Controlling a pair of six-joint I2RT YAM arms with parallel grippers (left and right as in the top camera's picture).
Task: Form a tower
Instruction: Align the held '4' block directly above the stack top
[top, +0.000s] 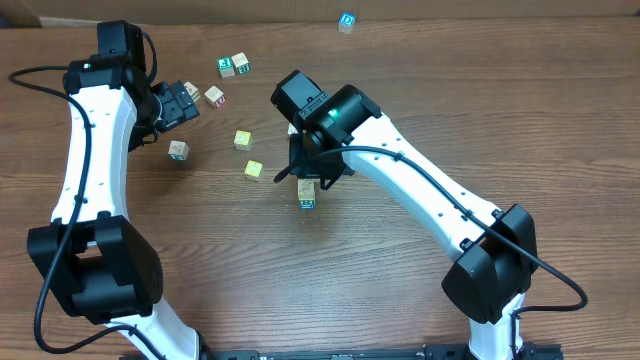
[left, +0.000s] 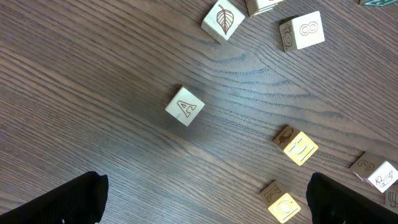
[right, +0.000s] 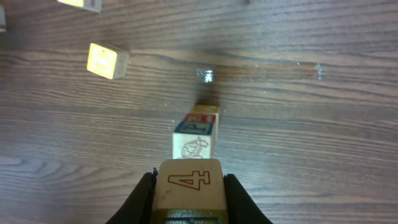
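The tower (right: 195, 135) is a short narrow stack of cubes on the wooden table; a white pictured top faces me over red and blue sides. From overhead the tower (top: 307, 197) shows a teal face just under the right arm's head. My right gripper (right: 189, 193) is shut on a wooden cube with a dark brown 4 (right: 189, 180), held just short of the stack and above it. In the overhead view the right gripper (top: 312, 178) hides little of the stack. My left gripper (left: 202, 199) hangs open over bare wood at the far left (top: 190, 103), holding nothing.
Loose cubes lie around the left gripper: an A cube (left: 185, 106), a leaf cube (left: 222, 20), an 8 cube (left: 303, 31) and two yellow cubes (left: 298, 147) (left: 283, 204). Overhead, yellow cubes (top: 254, 169) (top: 243, 139) sit left of the tower; a blue cube (top: 346, 22) lies far back.
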